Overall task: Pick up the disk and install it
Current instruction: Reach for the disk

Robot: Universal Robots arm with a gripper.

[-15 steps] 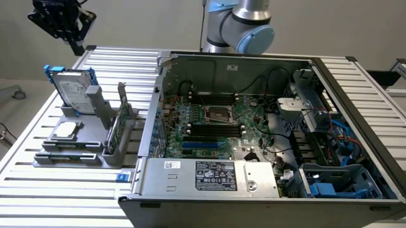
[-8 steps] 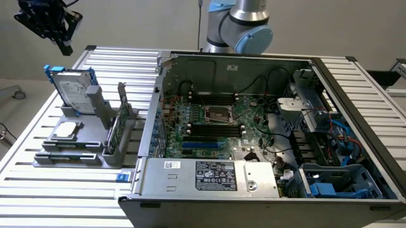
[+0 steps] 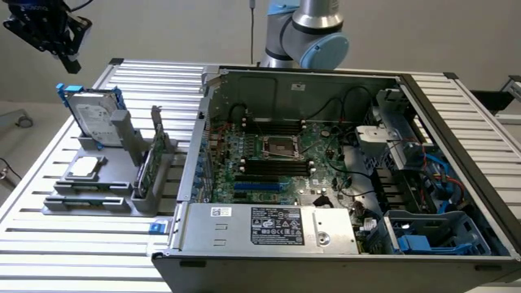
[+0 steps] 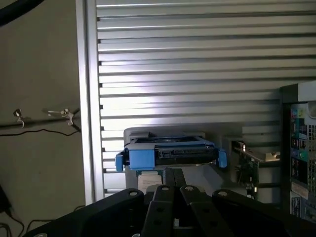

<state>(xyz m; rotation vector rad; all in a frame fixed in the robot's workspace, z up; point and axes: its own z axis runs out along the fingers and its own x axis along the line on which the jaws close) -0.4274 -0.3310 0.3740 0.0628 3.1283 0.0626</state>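
Grey arm (image 3: 316, 15), black pincer (image 4: 174, 173)
Silver tube, pale blue joint cap; matte black linkage plates dotted with round screws.

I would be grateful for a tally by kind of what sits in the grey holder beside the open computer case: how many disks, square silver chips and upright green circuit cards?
disk: 1
square silver chip: 1
upright green circuit card: 1
Total: 3
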